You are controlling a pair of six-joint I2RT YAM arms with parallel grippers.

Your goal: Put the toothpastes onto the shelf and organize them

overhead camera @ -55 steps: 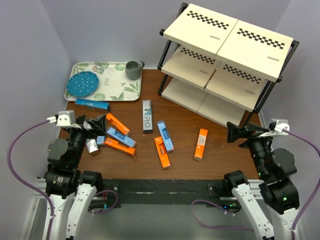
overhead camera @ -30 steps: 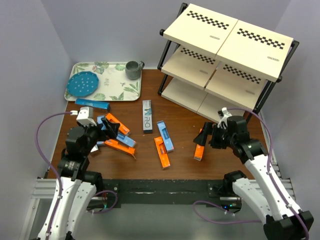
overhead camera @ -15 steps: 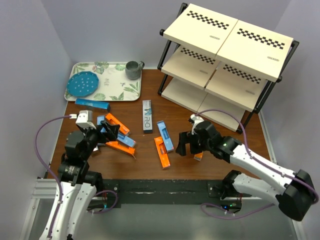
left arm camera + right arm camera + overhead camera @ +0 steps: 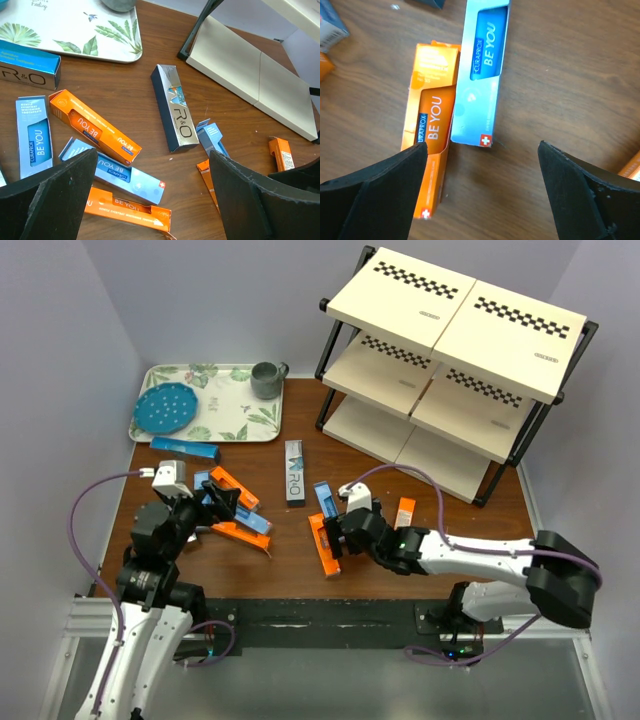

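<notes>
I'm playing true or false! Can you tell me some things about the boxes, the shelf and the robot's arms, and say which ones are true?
1. The shelf has nothing on its boards. True, as far as they show.
2. The right tool is holding an orange box. False: it is open and holds nothing, hanging above that orange box and a blue box.
3. The mug stands on the tray. True.
4. The grey box lies on the tray. False: it lies on the table, between the tray and the shelf.
5. The left tool is open. True.
</notes>
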